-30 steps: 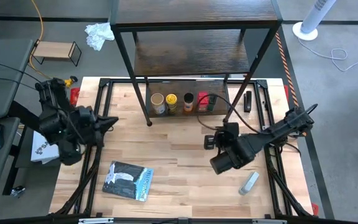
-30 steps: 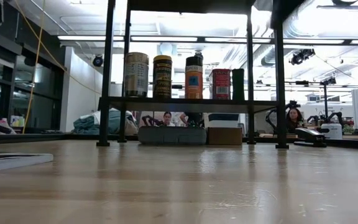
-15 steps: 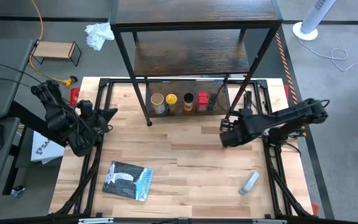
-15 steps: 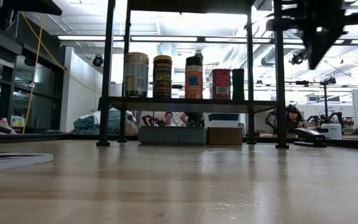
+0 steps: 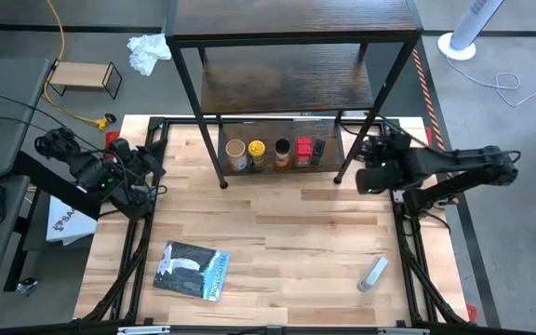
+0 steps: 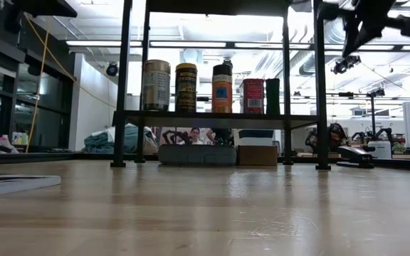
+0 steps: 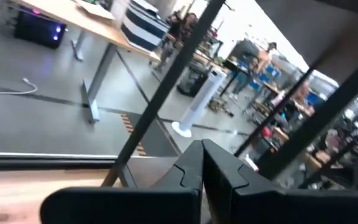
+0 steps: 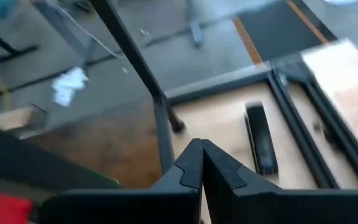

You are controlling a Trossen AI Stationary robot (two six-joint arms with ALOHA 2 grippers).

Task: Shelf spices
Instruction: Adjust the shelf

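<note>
Five spices stand in a row on the shelf's (image 5: pixel 291 79) lowest dark board: a tan-lidded jar (image 5: pixel 236 154), a yellow-lidded jar (image 5: pixel 257 153), a brown jar (image 5: pixel 282 152), a red one (image 5: pixel 303 152) and a small black one (image 5: pixel 318 151). The low view shows the same row (image 6: pixel 222 88) upright on that board. My right gripper (image 5: pixel 368 154) hovers shut by the shelf's right front leg, its fingers together (image 8: pixel 202 163). My left gripper (image 5: pixel 160 160) waits shut near the table's left edge, fingers together (image 7: pixel 202 163). Neither holds anything.
A flat blue-grey packet (image 5: pixel 191 270) lies near the table's near left corner. A grey-white tube (image 5: pixel 372 273) lies near right. A flat black object (image 8: pixel 260 137) sits by the shelf's right leg. A small light-wood rack (image 5: pixel 84 76) and white cloth (image 5: pixel 147 51) are beyond the table.
My right gripper has moved level from the right-middle of the table and drawn back toward the far right corner, beside the shelf's right leg. My left arm has pulled back toward the left and far edges. The spices have stayed in place.
</note>
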